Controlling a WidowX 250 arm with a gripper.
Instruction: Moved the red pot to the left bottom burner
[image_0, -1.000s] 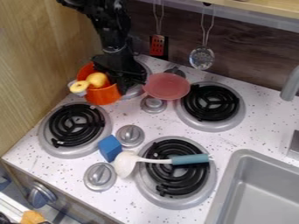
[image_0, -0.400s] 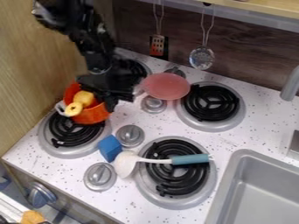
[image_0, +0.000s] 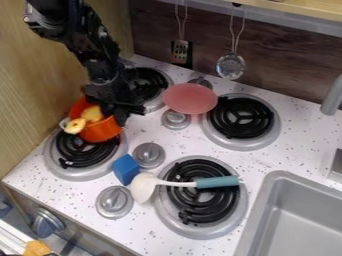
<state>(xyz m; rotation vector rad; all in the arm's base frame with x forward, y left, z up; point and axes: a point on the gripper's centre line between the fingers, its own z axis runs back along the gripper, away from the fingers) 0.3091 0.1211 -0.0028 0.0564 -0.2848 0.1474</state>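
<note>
The gripper (image_0: 115, 113) is at the red pot's right rear side, shut on its rim. The orange-red pot (image_0: 101, 131) is tilted toward the front left, over the rear part of the left bottom burner (image_0: 81, 156). Yellowish food pieces (image_0: 91, 114) lie in the pot, one of them at its left edge. Whether the pot's base touches the coil cannot be told.
The left top burner (image_0: 145, 84) is behind the gripper. A pink plate (image_0: 190, 98) stands to the right, near a stove knob. A blue block (image_0: 125, 169) and a ladle (image_0: 144, 187) are front right of the pot. A wooden wall (image_0: 40, 85) borders the left.
The pot has moved forward and left with the gripper, from the left top burner area to over the left bottom burner. The left top burner's coil has come into view.
</note>
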